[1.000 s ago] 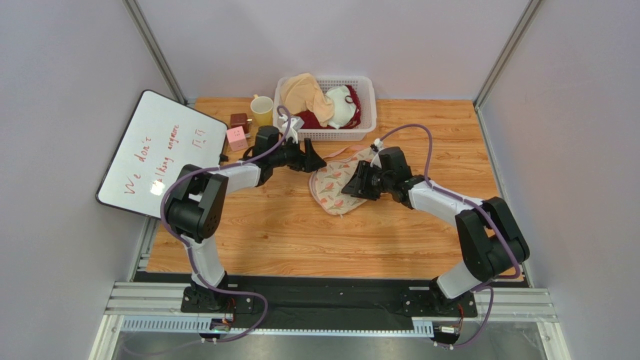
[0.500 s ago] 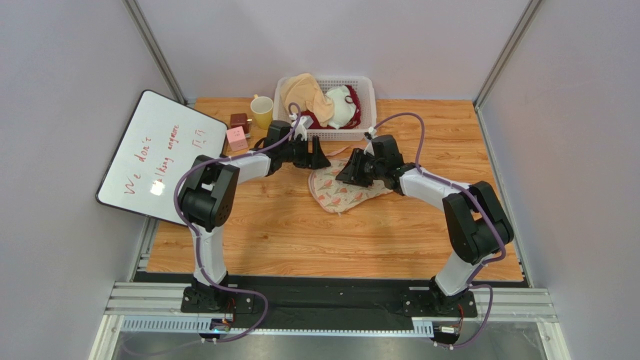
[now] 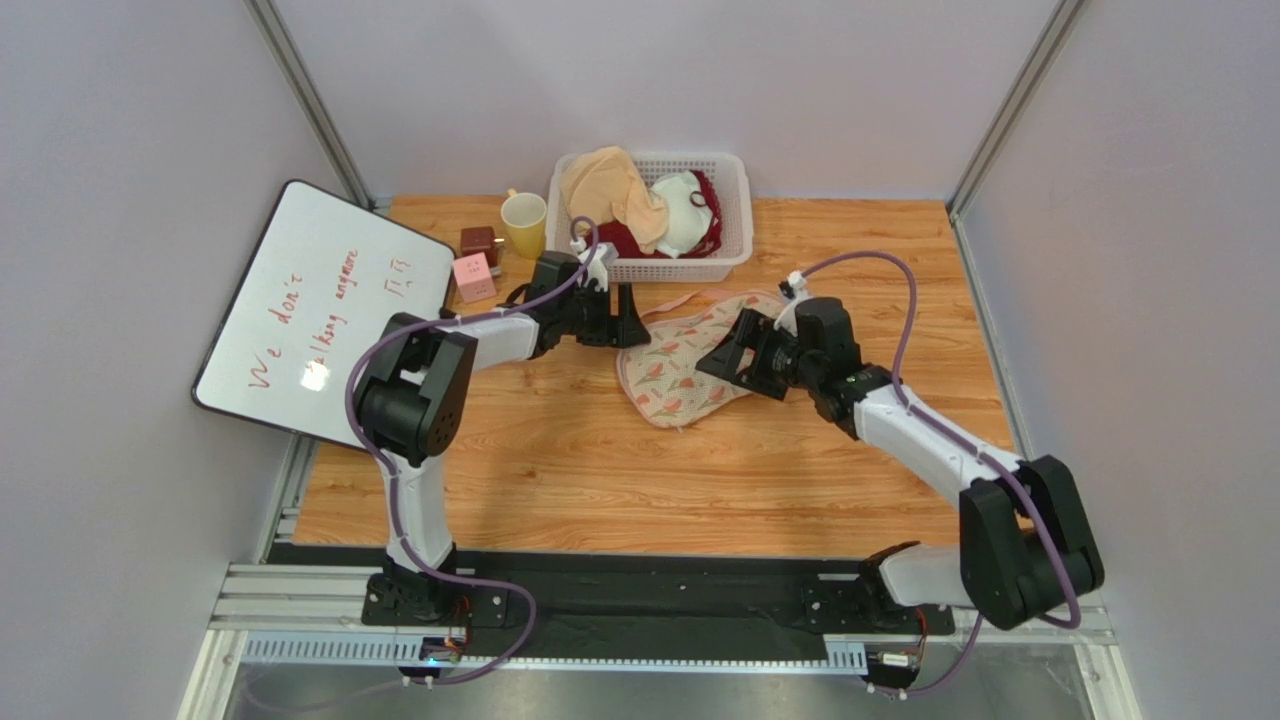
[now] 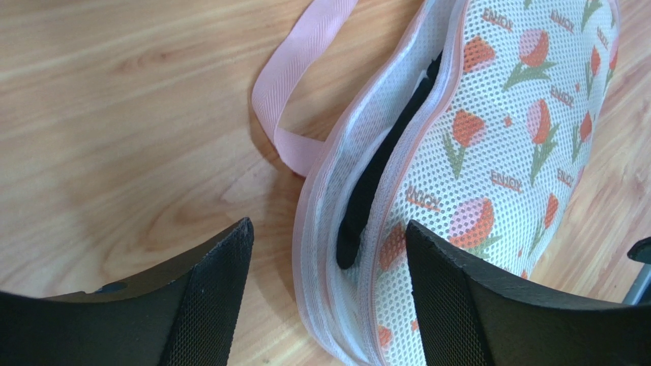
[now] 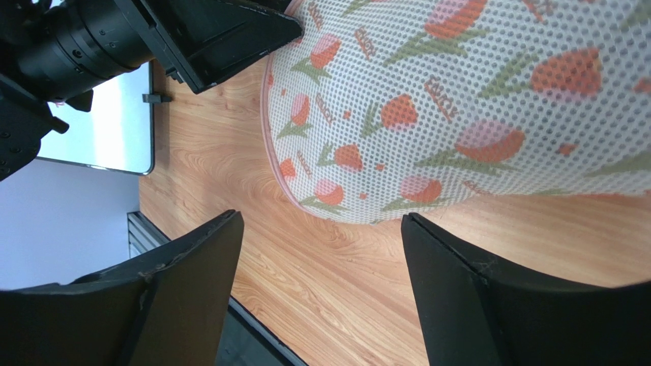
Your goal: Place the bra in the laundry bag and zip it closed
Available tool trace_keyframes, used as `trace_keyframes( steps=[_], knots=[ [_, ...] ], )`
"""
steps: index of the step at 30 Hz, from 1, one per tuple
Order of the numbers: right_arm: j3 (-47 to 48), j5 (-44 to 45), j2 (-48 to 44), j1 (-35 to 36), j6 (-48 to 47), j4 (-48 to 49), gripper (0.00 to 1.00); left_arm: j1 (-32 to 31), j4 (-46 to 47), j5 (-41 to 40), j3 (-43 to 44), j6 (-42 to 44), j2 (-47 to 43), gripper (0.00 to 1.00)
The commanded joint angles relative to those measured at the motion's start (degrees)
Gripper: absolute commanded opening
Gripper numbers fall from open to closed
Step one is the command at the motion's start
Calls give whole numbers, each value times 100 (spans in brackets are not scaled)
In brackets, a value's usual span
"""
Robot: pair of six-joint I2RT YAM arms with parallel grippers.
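Closest in, my left gripper (image 4: 327,229) hangs wide and empty over the unzipped pink edge of the laundry bag (image 4: 497,152), the bra (image 4: 382,168) dark inside. My right gripper (image 5: 321,221), equally wide, hovers beside its rounded end. Light, floppy mesh will likely bunch, so I'd pin the fabric beside the zipper.

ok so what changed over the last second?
The right gripper rose a little over the laundry bag and opened wider, its elbow swinging out, and now hangs open above it. Whether it released anything isn't clear. The left gripper stayed open at the bag's far-left edge. Bag, basket and whiteboard unmoved.
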Motion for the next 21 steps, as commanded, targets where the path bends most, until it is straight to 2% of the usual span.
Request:
trace_keyframes(
  steps=[1, 6, 12, 15, 16, 18, 19, 21],
  knots=[
    [-882, 146, -578, 4, 252, 677, 83, 44, 313, 106, -45, 38, -269, 80],
    [-1596, 129, -721, -49, 743, 1739, 86, 88, 242, 406, 140, -24, -58, 81],
    [-1940, 111, -203, -66, 1060, 2574, 86, 88, 172, 564, 211, 29, 57, 78],
    [-2194, 111, 87, -66, 1351, 3241, 86, 97, 128, 634, 307, 2, 171, 70],
    [-2221, 128, 193, -66, 1386, 3323, 86, 97, 32, 609, 334, 11, 241, 58],
    [-2186, 33, 508, -66, 1413, 3455, 86, 140, -30, 390, 369, -50, 259, 43],
    [-2177, -12, 606, -40, 1413, 3525, 86, 158, -91, 310, 360, -59, 250, 39],
    [-2186, -4, 790, 47, 1483, 3718, 86, 193, -127, 65, 343, -129, 250, 38]
  ],
)
